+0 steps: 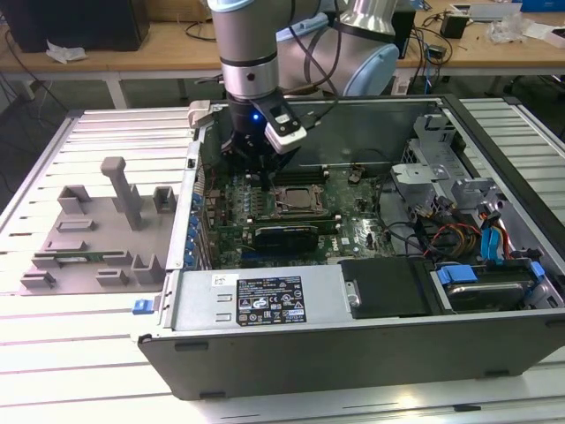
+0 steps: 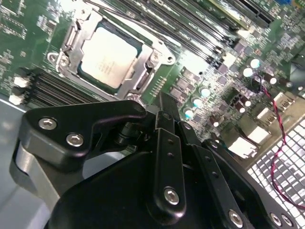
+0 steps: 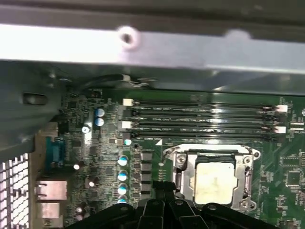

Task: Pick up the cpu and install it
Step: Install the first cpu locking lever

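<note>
- The cpu [image 2: 108, 57] [image 3: 214, 177] lies flat in its socket on the board, silver top facing up. It sits just ahead of the claw's tips and clear of them.
- A metal socket frame [image 2: 66, 47] [image 3: 183, 167] surrounds the cpu on all sides. One corner of the frame is the nearest part to the claw.
- A thin metal lever rod [image 2: 143, 26] runs along the side of the frame away from the claw.
- The claw [image 2: 161, 98] [image 3: 163, 187] [image 1: 265, 177] hangs low over the green motherboard [image 2: 28, 28]. Its black fingers are drawn together, and nothing is gripped between them.
- In the first wrist view, long dark memory slots [image 3: 200, 119] lie in parallel rows, farther from the claw than the socket.
- A cluster of small round capacitors [image 3: 123, 162] stands on the board close beside the claw's tips.
- In the exterior view, the arm [image 1: 247, 53] reaches down into an open computer case [image 1: 353, 353], which rests on a slatted metal worktop [image 1: 88, 380].
- A grey moulded fixture [image 1: 97, 230] sits on the worktop outside the case, well apart from the claw, toward the exterior view's left.
</note>
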Controlling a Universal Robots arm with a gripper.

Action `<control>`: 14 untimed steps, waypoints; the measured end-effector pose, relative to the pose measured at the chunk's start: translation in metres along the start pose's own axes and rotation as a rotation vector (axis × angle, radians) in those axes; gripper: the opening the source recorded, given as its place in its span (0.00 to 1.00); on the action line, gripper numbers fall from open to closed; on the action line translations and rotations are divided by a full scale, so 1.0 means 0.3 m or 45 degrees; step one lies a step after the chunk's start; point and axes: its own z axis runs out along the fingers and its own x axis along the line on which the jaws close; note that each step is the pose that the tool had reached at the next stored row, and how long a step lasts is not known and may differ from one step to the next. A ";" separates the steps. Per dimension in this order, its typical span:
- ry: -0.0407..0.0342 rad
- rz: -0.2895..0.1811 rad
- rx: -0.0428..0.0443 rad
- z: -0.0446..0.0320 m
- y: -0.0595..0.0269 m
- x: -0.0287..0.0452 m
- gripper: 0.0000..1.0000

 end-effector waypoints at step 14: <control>0.0000 0.000 0.000 -0.004 0.008 0.046 0.11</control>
